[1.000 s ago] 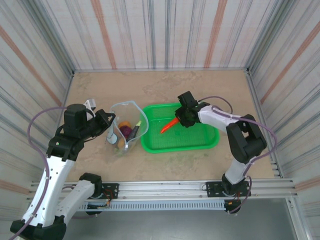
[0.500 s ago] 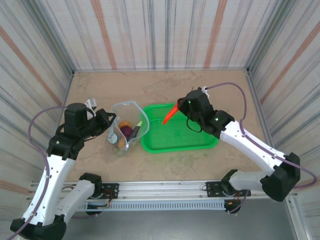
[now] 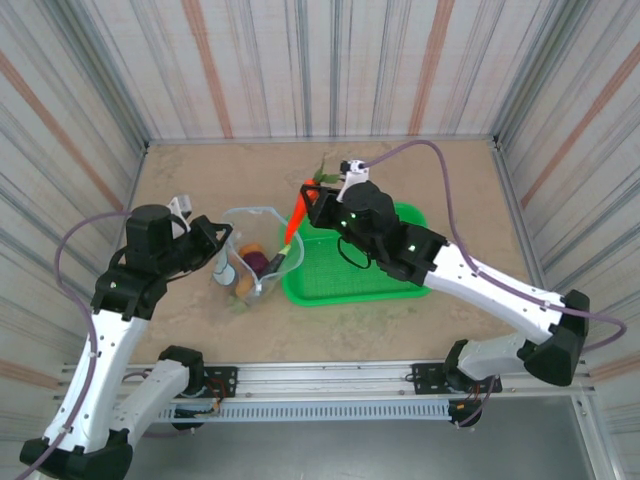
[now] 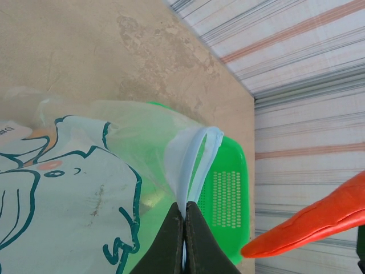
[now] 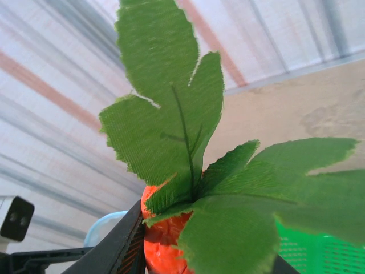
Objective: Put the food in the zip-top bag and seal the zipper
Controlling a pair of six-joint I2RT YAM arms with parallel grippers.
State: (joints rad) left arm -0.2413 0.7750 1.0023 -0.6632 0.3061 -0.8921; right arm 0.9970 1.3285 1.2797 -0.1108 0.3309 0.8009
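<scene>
The right claw (image 3: 312, 196) is closed narrowly on the leafy top of the carrot (image 3: 295, 218), which hangs tip-down toward 7 o'clock over the open mouth of the zip-top bag (image 3: 238, 222). The left claw (image 3: 222, 240), pinched shut on the bag's rim at its 9 o'clock side, holds that mouth up. The bag stands on the bench (image 3: 200, 180) just beside the green basket (image 3: 400, 285), at the basket's 9 o'clock edge, with other food pieces (image 3: 258, 262) inside it. From the left wrist, the shut claw clamps the pale zipper (image 4: 197, 148) where the two lips meet, and the carrot's point shows at 4 o'clock, beyond the rim. From the right wrist, green cloth leaves (image 5: 182, 142) hide most of the grip; one dark finger (image 5: 117, 251) lies against the carrot's crown. To do this well, I judge the tip should be steered between the lips before release. It should be low enough that the carrot slides in rather than tipping onto the basket wall, with the left pinch firm.
</scene>
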